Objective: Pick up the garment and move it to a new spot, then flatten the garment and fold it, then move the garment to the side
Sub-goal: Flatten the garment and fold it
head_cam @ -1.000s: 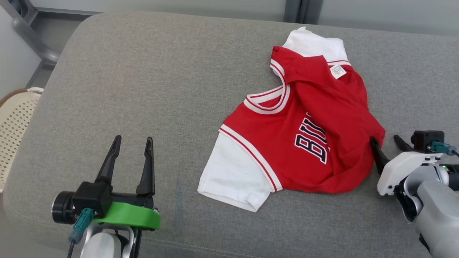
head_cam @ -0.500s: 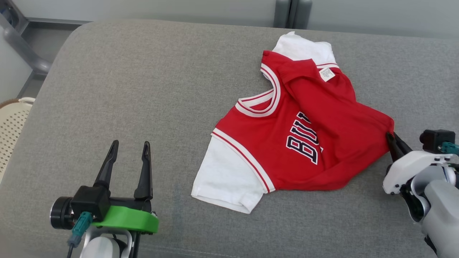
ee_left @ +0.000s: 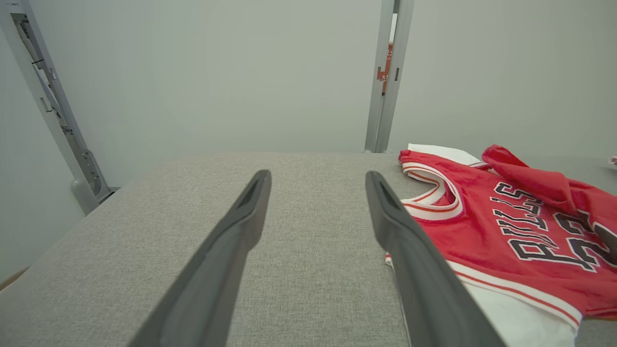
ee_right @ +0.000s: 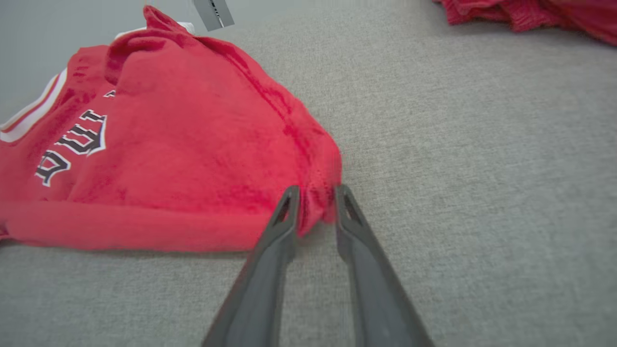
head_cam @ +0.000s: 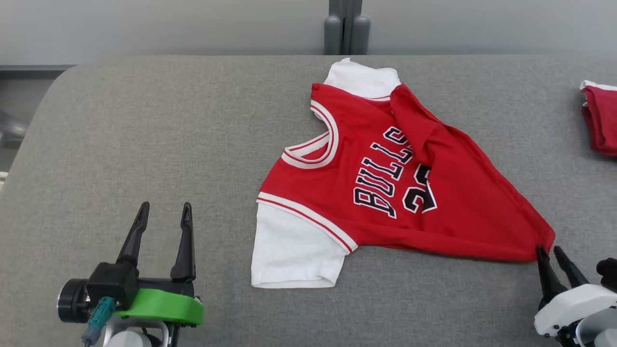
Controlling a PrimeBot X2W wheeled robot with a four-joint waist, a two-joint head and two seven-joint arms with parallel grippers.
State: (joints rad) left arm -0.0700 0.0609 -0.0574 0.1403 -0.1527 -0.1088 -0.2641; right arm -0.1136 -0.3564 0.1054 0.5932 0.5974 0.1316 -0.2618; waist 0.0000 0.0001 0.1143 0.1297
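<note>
The garment (head_cam: pixel 385 193) is a red jersey with white sleeves and dark lettering, spread on the grey padded surface (head_cam: pixel 144 120), its lower hem drawn out to a point at the right. A red fold still lies over its upper right part. My right gripper (head_cam: pixel 549 250) sits at that hem corner; in the right wrist view the jaws (ee_right: pixel 315 193) stand narrowly apart with the corner of the garment (ee_right: pixel 168 159) between the tips. My left gripper (head_cam: pixel 164 208) rests open and holds nothing, left of the garment (ee_left: pixel 506 226), also seen along its own fingers (ee_left: pixel 318 180).
Another red piece of clothing (head_cam: pixel 600 115) lies at the surface's far right edge, also in the right wrist view (ee_right: pixel 530 14). A grey post (head_cam: pixel 346 29) stands behind the surface. Bare grey padding spreads to the left of the jersey.
The head camera has swung right. My right gripper closed on the hem corner, dragged it out toward the near right, unfolding the jersey so more lettering shows, and its jaws have now parted slightly.
</note>
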